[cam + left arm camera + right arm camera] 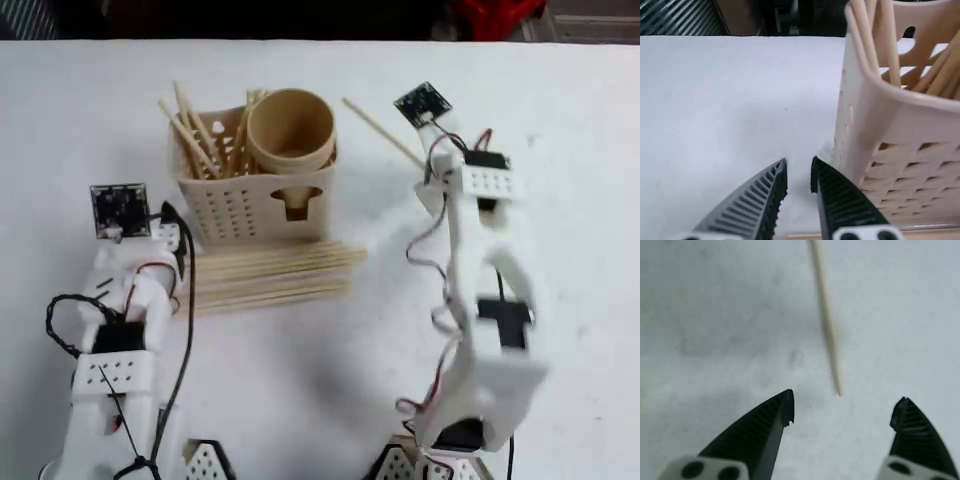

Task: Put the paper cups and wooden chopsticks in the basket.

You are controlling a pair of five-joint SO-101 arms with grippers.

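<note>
A cream slotted basket stands mid-table with a tan paper cup and several wooden chopsticks upright in it. A pile of chopsticks lies flat on the table against its front. A single chopstick lies to the basket's right. My right gripper is open just above the table, and that chopstick ends a little ahead of its gap. My left gripper sits beside the basket wall, fingers almost together with nothing between them.
The left arm stands at the basket's left corner and the right arm to the basket's right. White table stretches out on both sides. A dark background runs along the far edge.
</note>
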